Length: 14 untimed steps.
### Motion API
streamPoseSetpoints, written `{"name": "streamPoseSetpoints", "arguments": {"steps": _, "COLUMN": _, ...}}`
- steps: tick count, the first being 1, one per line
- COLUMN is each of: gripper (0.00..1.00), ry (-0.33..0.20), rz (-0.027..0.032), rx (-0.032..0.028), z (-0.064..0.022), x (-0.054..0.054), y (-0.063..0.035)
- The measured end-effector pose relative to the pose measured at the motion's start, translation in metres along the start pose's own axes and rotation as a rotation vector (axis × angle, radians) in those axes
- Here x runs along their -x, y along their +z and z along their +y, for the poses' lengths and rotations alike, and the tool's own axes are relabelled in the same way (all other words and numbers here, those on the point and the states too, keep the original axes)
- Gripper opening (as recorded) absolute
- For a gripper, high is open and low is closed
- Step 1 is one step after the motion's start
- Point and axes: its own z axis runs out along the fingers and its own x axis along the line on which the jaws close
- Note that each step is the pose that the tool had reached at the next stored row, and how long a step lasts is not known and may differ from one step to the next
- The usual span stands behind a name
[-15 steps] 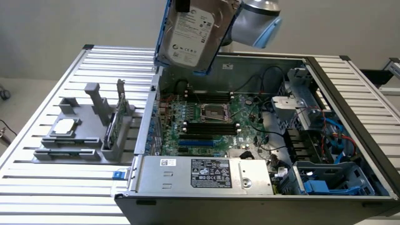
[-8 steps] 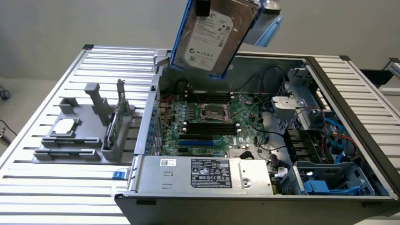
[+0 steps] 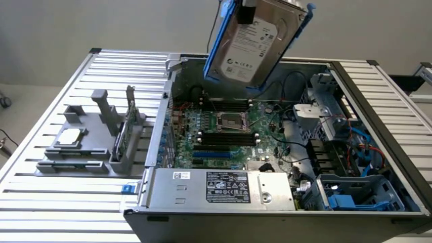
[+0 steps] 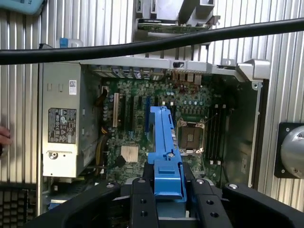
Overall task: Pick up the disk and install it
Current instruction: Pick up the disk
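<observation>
Above open case (image 3: 270,228): tilted disk (image 3: 253,45), clamped by gripper (image 4: 167,183) at blue rail (image 4: 164,137). Inside case: motherboard (image 3: 229,136), power supply (image 3: 223,190).

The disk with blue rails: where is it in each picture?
Exterior view: disk hangs tilted above the open computer case, high in the middle.
Wrist view: its blue rail shows edge-on, clamped in the gripper.
Shared landmark: the grey power supply.

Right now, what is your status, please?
Gripper shut on the disk. Disk tilted, above open computer case, not installed. Black cable crosses wrist view.
</observation>
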Motion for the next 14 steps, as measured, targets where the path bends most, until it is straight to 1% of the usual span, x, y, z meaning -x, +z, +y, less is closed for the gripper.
{"name": "streamPoseSetpoints", "arguments": {"steps": 14, "gripper": 0.33, "ry": 0.000, "rz": 0.0000, "rx": 0.0000, "z": -0.0624, "x": -0.030, "y": 0.0011}}
